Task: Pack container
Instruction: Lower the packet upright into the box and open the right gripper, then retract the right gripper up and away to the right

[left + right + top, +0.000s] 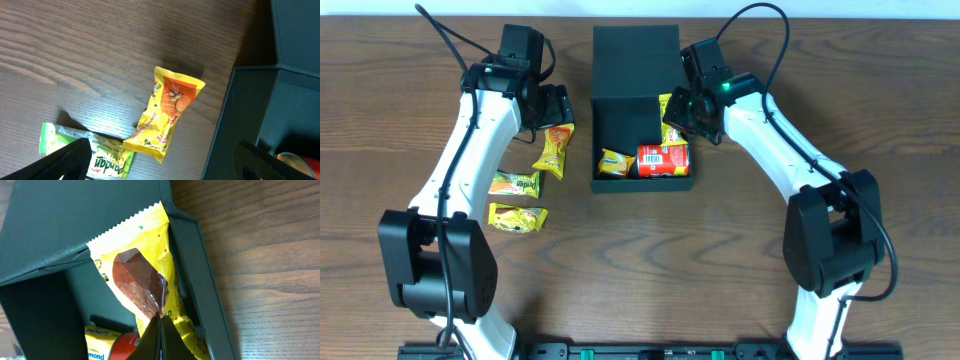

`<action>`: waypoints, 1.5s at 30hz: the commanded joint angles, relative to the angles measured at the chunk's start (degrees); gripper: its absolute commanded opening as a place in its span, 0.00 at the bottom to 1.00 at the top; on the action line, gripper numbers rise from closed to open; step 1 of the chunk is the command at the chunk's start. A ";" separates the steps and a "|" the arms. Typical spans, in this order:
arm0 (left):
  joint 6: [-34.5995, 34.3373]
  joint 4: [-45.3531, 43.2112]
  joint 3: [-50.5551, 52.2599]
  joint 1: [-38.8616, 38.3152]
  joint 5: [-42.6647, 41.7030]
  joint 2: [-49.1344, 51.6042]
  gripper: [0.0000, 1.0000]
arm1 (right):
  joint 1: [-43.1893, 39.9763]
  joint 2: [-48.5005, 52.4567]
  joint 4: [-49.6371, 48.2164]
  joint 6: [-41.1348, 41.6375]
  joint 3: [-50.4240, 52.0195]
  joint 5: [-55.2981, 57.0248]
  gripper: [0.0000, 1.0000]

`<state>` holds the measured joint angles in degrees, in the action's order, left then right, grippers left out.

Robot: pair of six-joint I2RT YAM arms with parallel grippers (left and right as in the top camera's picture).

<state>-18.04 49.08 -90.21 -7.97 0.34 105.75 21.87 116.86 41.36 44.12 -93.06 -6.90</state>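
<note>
Container [635, 60], a dark teal-green square cardboard box with its flap lid open, sits top centre of the overhead frame, partly filled. Right gripper [160, 332] is clamped on a yellow foil packet [142, 275] hanging just inside the box's right wall, long axis along that wall. Free floor lies frame-left of the pincer. Left gripper [557, 105] gapes wide and empty above a yellow-orange snack packet [555, 148], left of the box.

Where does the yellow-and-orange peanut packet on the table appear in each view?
Overhead: peanut packet, just left of the box.
Left wrist: packet at centre, box at right.
Right wrist: not in it; the held packet differs.
Shared landmark: the box.
</note>
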 commanded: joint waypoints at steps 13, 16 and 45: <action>-0.42 0.15 0.11 0.17 0.07 -0.11 0.93 | -0.31 -4.04 0.70 -5.27 -3.61 1.25 0.38; -0.42 0.07 0.11 0.17 0.07 -0.11 0.93 | -0.13 -7.19 1.84 -9.70 -6.45 3.89 0.44; 4.35 -26.95 25.09 -2.25 0.04 -0.07 0.71 | -8.72 -29.86 23.21 -37.86 -14.01 4.11 0.55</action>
<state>-14.57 23.09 -66.83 -9.91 0.27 105.75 13.76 86.76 64.14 7.42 -106.54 -2.98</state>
